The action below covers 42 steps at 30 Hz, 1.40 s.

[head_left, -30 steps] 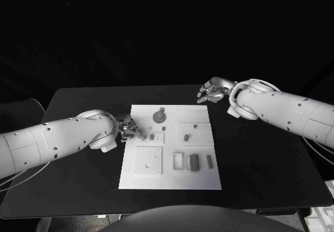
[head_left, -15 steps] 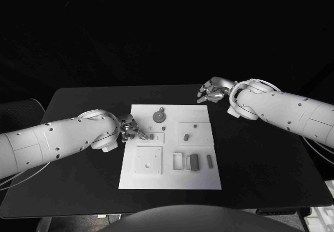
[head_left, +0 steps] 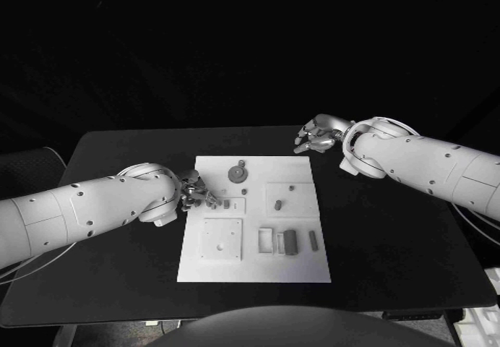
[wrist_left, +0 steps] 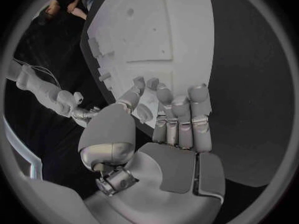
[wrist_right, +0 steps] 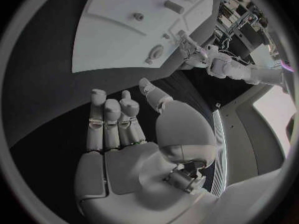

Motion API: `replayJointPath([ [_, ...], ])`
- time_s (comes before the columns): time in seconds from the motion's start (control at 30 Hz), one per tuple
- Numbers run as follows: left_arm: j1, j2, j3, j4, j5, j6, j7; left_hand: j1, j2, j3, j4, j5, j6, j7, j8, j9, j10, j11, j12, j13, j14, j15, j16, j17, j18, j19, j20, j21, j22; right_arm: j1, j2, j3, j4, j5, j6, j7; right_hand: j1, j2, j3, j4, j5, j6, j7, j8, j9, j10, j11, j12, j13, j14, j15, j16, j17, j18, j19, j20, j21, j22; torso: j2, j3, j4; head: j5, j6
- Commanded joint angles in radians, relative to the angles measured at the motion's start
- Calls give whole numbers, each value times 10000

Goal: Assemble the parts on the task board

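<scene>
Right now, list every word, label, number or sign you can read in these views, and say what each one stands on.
None: no readable text on the task board, its grey parts, the black table, the left hand or the right hand.

left hand (head_left: 194, 194) fingertips cover a small part (head_left: 214, 204) on the task board (head_left: 255, 267); grip unclear.
</scene>
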Motion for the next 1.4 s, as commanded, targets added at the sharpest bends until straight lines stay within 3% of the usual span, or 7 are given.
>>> replayJointPath([
  [0.03, -33, 7, -20, -8, -112, 61, -137, 128, 300, -62, -234, 14, 94, 14, -3, -11, 68, -13, 43, -16, 1, -67, 66, -13, 625, 22, -67, 83, 201, -5, 8, 2, 11, -16, 143, 49, -81, -20, -9, 45, 25, -13, 64, -61, 18, -31, 14, 15, -16, 15, -84, -15, -16, 133, 64, -22, -58, 120, -4, 0, 11, -9, -6],
  [0.13, -33, -1, -20, -5, -85, 297, -81, 305, 443, -76, -457, 13, 102, 13, -3, -17, 73, -13, 43, -20, 3, -66, 67, -17, 617, 21, -69, 104, 200, -7, 2, 2, 10, -16, 143, 49, -81, -20, -9, 45, 25, -13, 64, -61, 18, -31, 14, 15, -16, 15, -84, -15, -16, 133, 64, -22, -58, 120, -4, -1, 8, -5, -9],
  [0.27, -33, 3, -20, -6, 18, 513, -26, 586, 359, 59, -682, 12, 112, 22, -10, -35, 76, -4, 43, -27, -3, -57, 67, -21, 597, 23, -60, 120, 191, -8, 4, 2, 9, -16, 146, 46, -82, -20, -9, 45, 24, -13, 64, -61, 19, -31, 14, 16, -16, 16, -84, -15, -16, 133, 64, -22, -58, 120, 0, 0, 5, -3, -19],
  [0.73, -33, -3, -20, 9, 114, 648, 28, 527, 70, 138, -659, 12, 175, 21, -1, -59, 109, -3, 60, -30, 11, -44, 97, -14, 559, 49, -43, 147, 181, -21, 12, 2, 7, -16, 159, 52, -85, -19, -10, 46, 24, -11, 64, -62, 22, -32, 14, 17, -16, 15, -84, -15, -17, 133, 65, -22, -58, 120, -1, 11, -1, 3, -27],
  [0.97, -34, -12, -20, -4, 222, 456, 110, 523, 702, 294, -541, 12, 188, 18, -8, -75, 130, -6, 74, -29, 24, -48, 124, -5, 549, 55, -45, 175, 190, -59, 17, 2, -5, -14, 161, 56, -89, -19, -11, 48, 24, -11, 64, -62, 24, -32, 14, 17, -17, 15, -84, -15, -17, 133, 65, -22, -58, 120, -2, 13, 1, 3, -33],
  [1.2, -35, -1, -19, -21, 222, 322, 146, 767, 1378, 371, -895, 13, 163, 31, -22, -84, 130, 6, 105, -9, 13, -40, 161, 15, 542, 22, -52, 239, 215, -67, 16, 2, -4, -12, 161, 57, -95, -20, -13, 51, 24, -11, 64, -63, 25, -32, 15, 17, -17, 15, -84, -15, -17, 133, 65, -21, -58, 120, -3, 6, 1, 5, -24],
  [1.4, -36, 1, -18, -39, 222, 277, 182, 1014, 1705, 733, -987, 12, 181, 31, -19, -94, 145, 6, 126, -1, 21, -40, 180, 21, 528, 27, -47, 276, 209, -69, 15, 2, -10, -10, 164, 58, -100, -21, -14, 54, 24, -12, 65, -64, 26, -32, 15, 17, -17, 15, -84, -15, -17, 133, 65, -21, -59, 120, -2, 5, 0, 5, -23],
])
